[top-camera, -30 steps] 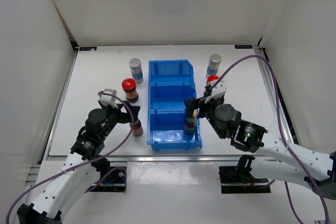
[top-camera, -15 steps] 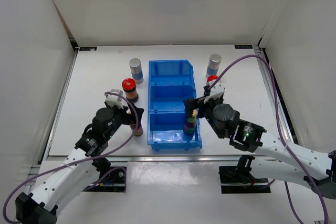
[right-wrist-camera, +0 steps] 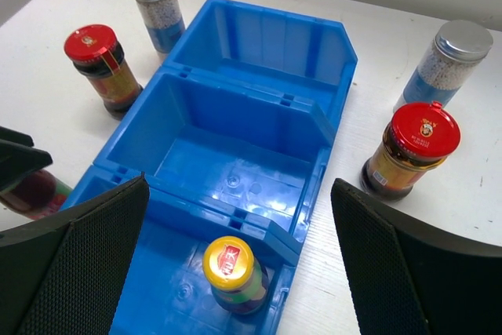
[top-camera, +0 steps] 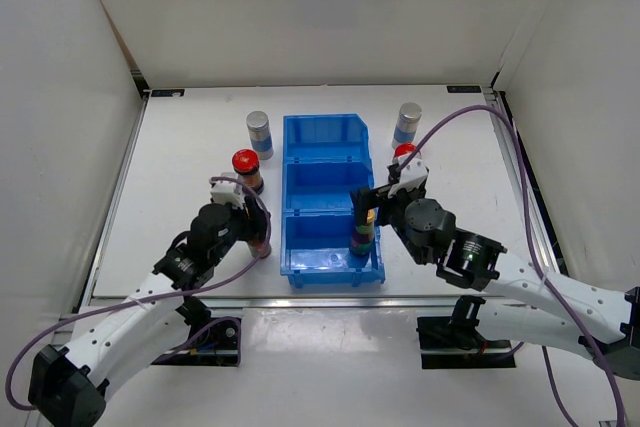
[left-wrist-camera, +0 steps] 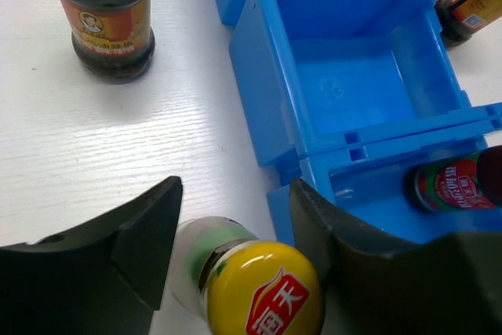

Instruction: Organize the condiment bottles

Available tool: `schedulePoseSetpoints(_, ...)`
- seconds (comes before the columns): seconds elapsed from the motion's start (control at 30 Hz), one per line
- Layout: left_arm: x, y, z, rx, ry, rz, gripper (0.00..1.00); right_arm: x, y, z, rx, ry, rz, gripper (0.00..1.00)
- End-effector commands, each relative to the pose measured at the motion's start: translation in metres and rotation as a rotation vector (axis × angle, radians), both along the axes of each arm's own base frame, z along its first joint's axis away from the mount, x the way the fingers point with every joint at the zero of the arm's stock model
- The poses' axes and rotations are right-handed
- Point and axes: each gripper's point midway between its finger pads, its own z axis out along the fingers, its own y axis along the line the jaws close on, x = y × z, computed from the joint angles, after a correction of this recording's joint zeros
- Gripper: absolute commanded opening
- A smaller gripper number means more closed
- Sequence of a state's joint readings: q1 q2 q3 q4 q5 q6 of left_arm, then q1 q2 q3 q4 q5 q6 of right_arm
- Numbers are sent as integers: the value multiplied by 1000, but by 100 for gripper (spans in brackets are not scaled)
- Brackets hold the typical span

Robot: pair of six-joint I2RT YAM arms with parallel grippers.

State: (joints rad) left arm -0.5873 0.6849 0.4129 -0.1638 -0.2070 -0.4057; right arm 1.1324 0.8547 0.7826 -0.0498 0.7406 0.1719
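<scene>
Beside the bin's near-left corner stands a slim yellow-capped bottle (top-camera: 261,243) (left-wrist-camera: 263,289), with my left gripper (top-camera: 256,230) (left-wrist-camera: 235,194) closing on its neck, one finger on each side. A second yellow-capped bottle (top-camera: 363,232) (right-wrist-camera: 231,274) stands upright in the near compartment of the blue bin (top-camera: 330,142). My right gripper (top-camera: 366,203) (right-wrist-camera: 239,194) hangs wide open above it, holding nothing. Two red-lidded jars (top-camera: 246,170) (top-camera: 404,154) and two silver-capped shakers (top-camera: 259,132) (top-camera: 407,122) stand on the table on either side of the bin.
The bin's middle compartment (right-wrist-camera: 235,158) and far compartment (right-wrist-camera: 263,45) hold nothing. White walls close in the table on the left, back and right. The left jar (left-wrist-camera: 106,21) stands just beyond my left gripper.
My left arm has moved right, toward the bin, and its jaws are closing from wide open onto the yellow-capped bottle. The right arm has not moved.
</scene>
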Motion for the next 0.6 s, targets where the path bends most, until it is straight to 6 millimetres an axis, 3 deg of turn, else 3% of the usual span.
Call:
schedulePoseSetpoints(0.0, 6, 2, 6, 25, -16, 16, 63, 4, -8, 0, 7, -15, -42, 100)
schedulePoseSetpoints(0.07, 8, -2, 10, 25, -25, 1, 58, 3, -8, -2, 7, -8, -44, 100)
schedulePoseSetpoints(0.27, 15, -7, 28, 63, -59, -30, 15, 2, -14, -5, 8, -1, -54, 100)
schedulePoseSetpoints(0.3, 19, -7, 44, 63, -94, -21, 11, 1, -16, -3, 11, -2, -54, 100)
schedulePoseSetpoints(0.37, 21, -7, 59, 81, -127, -27, 11, 1, -18, 0, 27, -4, -64, 100)
schedulePoseSetpoints(0.57, 30, -6, 134, 123, -284, -40, 11, 0, -25, -6, 17, -3, -82, 100)
